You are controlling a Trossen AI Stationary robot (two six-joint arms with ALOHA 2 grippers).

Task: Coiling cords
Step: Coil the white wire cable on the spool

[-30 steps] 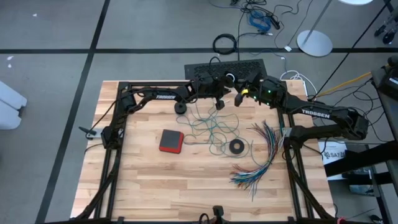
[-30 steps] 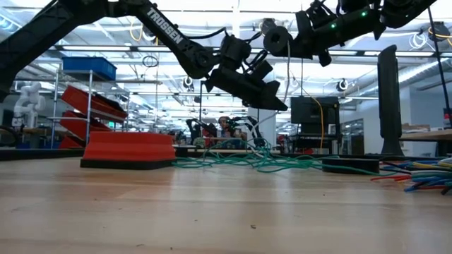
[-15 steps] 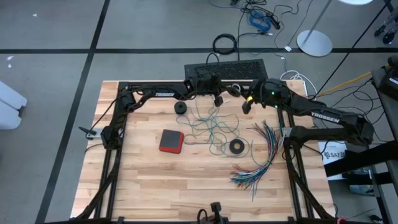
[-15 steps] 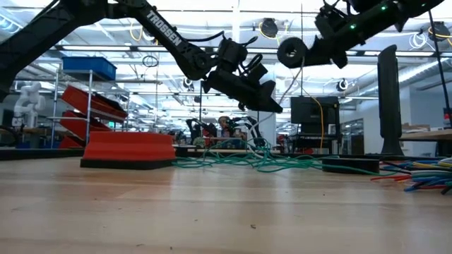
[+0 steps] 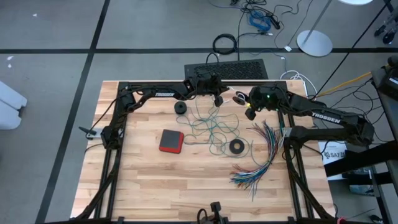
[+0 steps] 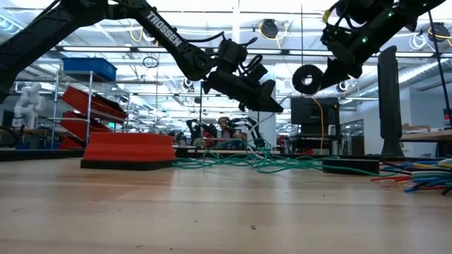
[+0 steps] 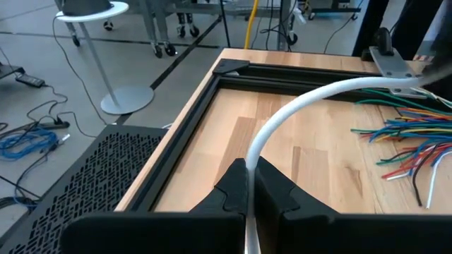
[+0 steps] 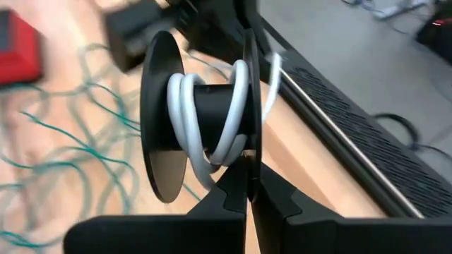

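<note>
Since a second ago the right gripper (image 8: 247, 194), fingers clamped on the black spool's (image 8: 205, 127) flange, has swung down and rightward, wrapping more white cord (image 7: 296, 113). The left gripper (image 7: 247, 190) stays clamped on that cord above the surface's (image 5: 186, 186) far edge, while the teal cord (image 5: 211, 127) lies loose.

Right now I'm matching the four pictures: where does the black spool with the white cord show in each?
High view: spool at the right gripper, near the table's far edge.
Low view: spool in the air, upper right.
Left wrist view: only its white cord.
Right wrist view: spool fills the centre.
Shared landmark: the white cord.
</note>
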